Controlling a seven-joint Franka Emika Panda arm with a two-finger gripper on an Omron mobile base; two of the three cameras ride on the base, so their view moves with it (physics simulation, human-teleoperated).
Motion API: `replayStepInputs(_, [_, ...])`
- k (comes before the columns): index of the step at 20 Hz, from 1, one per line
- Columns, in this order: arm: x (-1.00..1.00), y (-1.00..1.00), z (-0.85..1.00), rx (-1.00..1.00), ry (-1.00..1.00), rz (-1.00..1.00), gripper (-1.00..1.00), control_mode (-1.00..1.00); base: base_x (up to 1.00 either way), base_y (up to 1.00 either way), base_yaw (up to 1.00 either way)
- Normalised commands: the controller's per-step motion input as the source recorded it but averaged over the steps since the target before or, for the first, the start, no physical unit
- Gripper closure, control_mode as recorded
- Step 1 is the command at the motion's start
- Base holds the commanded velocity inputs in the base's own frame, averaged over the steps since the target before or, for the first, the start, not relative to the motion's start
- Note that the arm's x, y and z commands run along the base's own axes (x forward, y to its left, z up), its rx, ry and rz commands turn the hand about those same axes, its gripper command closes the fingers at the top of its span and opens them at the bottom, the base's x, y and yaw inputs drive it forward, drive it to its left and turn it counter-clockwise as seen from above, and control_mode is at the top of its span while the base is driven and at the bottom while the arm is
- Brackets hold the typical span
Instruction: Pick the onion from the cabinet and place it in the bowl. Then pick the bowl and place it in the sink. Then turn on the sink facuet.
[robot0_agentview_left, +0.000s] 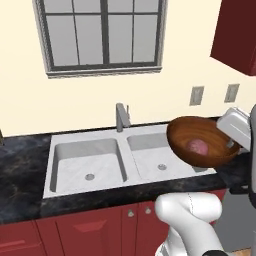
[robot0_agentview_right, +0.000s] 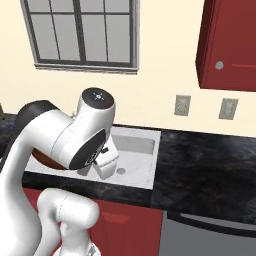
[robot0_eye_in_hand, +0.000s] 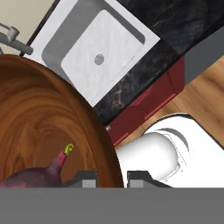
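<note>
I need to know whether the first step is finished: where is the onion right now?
The onion lies inside the wooden bowl, which the gripper holds by its rim, tilted, above the right edge of the sink, right of the faucet.

We're in a home kitchen here: a pale double-basin sink (robot0_agentview_left: 107, 162) with its grey faucet (robot0_agentview_left: 121, 117) set into a dark marbled worktop (robot0_agentview_right: 210, 160), red cupboards (robot0_agentview_left: 90, 230) below, a red wall cabinet (robot0_agentview_right: 227, 45) above, and a paned window (robot0_agentview_left: 102, 32) behind.
</note>
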Motion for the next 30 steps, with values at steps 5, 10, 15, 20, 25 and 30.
replayStepInputs(5, [0.00,0.00,0.00,0.00,0.00,0.00,1.00,1.00,0.40,-0.37,0.00])
replayStepInputs(10, [0.00,0.00,0.00,0.00,0.00,0.00,1.00,1.00,0.35,-0.07,0.00])
replayStepInputs(15, [0.00,0.00,0.00,0.00,0.00,0.00,1.00,1.00,0.28,-0.14,0.00])
replayStepInputs(20, [0.00,0.00,0.00,0.00,0.00,0.00,1.00,1.00,0.34,-0.12,0.01])
replayStepInputs(25, [0.13,0.00,-0.07,-0.01,0.00,0.02,1.00,-1.00,0.48,0.00,0.05])
replayStepInputs(30, [0.77,-0.04,-0.36,-0.02,0.03,0.06,1.00,-1.00,0.00,0.00,0.00])
